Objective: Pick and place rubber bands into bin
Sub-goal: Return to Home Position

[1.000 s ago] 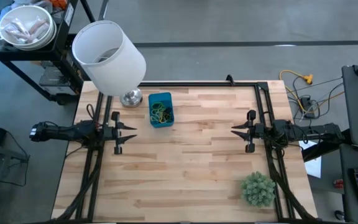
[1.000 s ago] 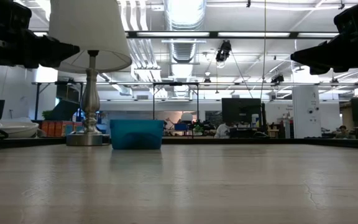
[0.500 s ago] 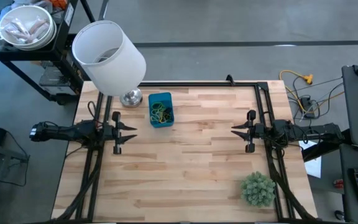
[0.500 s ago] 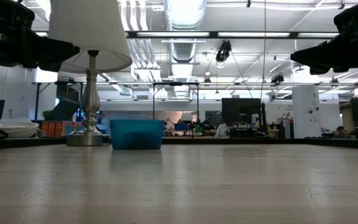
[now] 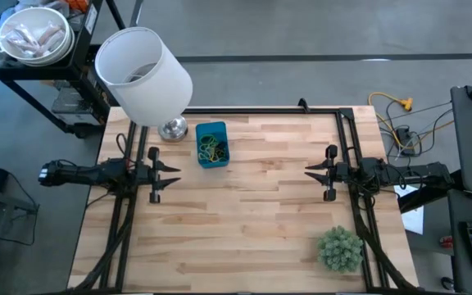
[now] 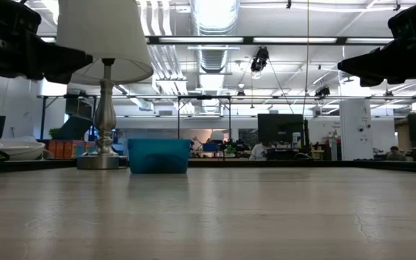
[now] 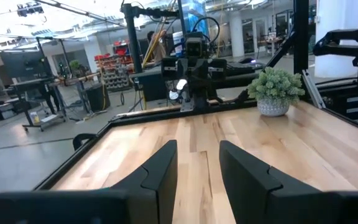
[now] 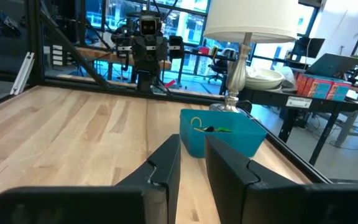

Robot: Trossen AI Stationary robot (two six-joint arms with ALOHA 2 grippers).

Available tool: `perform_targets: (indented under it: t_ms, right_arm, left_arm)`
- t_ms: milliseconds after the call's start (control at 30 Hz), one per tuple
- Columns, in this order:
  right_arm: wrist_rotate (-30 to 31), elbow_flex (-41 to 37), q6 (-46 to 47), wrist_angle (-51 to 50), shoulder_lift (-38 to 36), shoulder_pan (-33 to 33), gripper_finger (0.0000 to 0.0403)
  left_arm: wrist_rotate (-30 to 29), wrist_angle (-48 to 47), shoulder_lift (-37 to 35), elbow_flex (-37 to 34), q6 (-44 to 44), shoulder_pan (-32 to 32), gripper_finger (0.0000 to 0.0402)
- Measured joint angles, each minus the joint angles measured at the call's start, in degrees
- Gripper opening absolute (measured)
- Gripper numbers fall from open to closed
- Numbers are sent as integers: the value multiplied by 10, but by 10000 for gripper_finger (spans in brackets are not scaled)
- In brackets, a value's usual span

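Pale wood boards make up the desk (image 5: 252,213), which is framed by black rails, with an open workshop floor beyond it. Seen from above, the blue bin (image 5: 212,164) sits at about 11 o'clock from the desk's middle. It is just beside the base of a lamp (image 5: 173,129), whose white shade (image 5: 142,70) overhangs that corner. The rubber bands (image 5: 211,146) lie heaped inside the bin, green and yellow loops showing, and I can spot none on the bare boards. A small bushy plant (image 5: 339,248) stands at 5 o'clock.

The left gripper (image 5: 173,174) hangs at 9 o'clock and the right gripper (image 5: 310,172) at 3 o'clock. Each points toward the other across the middle, well apart, and both are raised off the desk. Both pairs of fingers (image 7: 160,171) (image 8: 229,165) are parted by a narrow gap with nothing held between them.

The sorting looks finished, and both arms seem at or very near their rest pose. To settle home cleanly:
- Keep each wrist level and high.
- Draw back along the arm's own line rather than sweeping sideways.
- Give the left arm room, since the lamp and bin are at its 1 o'clock.
- Leave the fingers as they are.
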Motion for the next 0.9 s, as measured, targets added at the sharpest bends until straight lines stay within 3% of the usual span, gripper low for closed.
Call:
perform_targets:
  t_ms: [900]
  right_arm:
    - [0, 0, -1, 0, 0, 0, 68]
  left_arm:
    - [0, 1, 16, 0, 0, 0, 105]
